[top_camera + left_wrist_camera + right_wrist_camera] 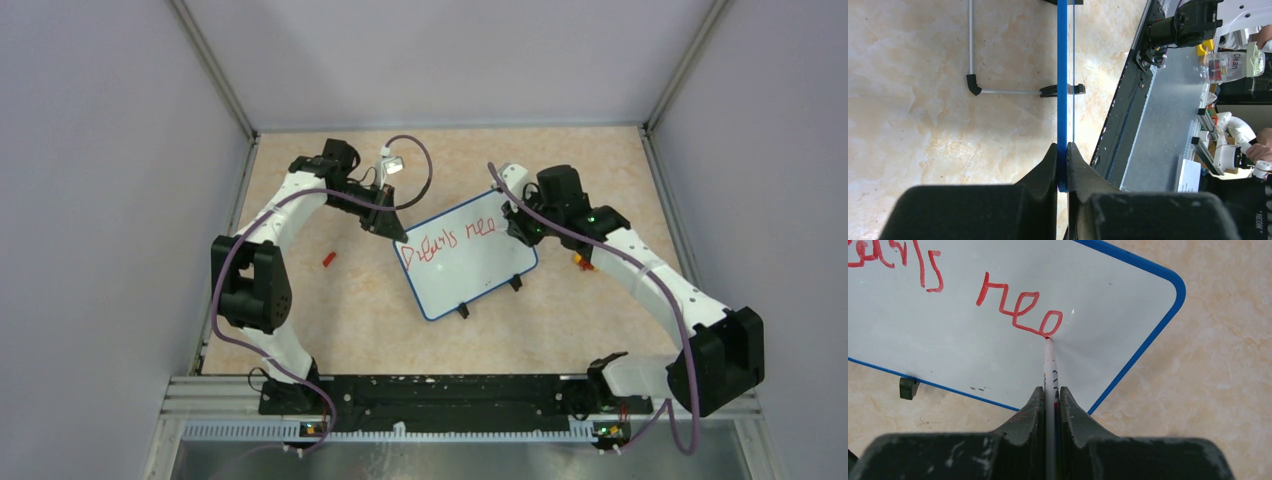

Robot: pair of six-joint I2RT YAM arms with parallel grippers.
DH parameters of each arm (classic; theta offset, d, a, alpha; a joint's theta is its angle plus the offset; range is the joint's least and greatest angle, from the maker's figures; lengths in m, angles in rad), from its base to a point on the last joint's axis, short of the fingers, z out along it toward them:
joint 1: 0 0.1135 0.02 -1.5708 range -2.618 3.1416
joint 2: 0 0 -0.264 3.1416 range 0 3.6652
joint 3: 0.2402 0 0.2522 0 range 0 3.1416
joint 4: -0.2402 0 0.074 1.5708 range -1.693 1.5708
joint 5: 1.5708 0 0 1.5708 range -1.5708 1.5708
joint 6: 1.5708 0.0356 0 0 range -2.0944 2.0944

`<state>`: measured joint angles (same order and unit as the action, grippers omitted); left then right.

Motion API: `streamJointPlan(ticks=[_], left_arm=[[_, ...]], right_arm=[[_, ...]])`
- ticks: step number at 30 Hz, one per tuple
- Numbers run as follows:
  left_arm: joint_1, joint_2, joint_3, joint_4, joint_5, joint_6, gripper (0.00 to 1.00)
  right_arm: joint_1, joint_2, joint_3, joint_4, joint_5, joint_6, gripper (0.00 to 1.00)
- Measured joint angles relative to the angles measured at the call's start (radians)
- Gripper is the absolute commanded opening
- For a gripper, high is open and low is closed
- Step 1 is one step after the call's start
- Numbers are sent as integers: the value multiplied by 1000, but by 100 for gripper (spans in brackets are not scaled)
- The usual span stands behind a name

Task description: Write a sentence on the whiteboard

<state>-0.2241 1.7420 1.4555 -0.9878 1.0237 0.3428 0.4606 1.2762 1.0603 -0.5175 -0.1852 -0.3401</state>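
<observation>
The whiteboard [478, 272] lies tilted in the middle of the table, white with a blue rim. Red words of the sentence [447, 240] run along its upper part, reading roughly "Dreams nee". My left gripper [386, 224] is shut on the board's far left corner; the left wrist view shows the blue rim [1062, 75] edge-on, pinched between the jaws [1062, 150]. My right gripper [1050, 389] is shut on a white marker [1050, 365]. The marker's red tip touches the bottom of the last letter of the sentence [1018, 310] on the whiteboard [1108, 295].
A small red cap [328, 258] lies on the table left of the board. An orange and yellow object [582, 262] sits beside the right arm. Grey walls enclose the table on three sides. The black base rail [440, 390] runs along the near edge.
</observation>
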Motion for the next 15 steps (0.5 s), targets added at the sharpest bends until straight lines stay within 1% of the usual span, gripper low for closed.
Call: streamJointPlan(ticks=[15], left_arm=[[0,0,0,0,0,0,0]], right_arm=[[-27,5,6,-8,11,-8,0]])
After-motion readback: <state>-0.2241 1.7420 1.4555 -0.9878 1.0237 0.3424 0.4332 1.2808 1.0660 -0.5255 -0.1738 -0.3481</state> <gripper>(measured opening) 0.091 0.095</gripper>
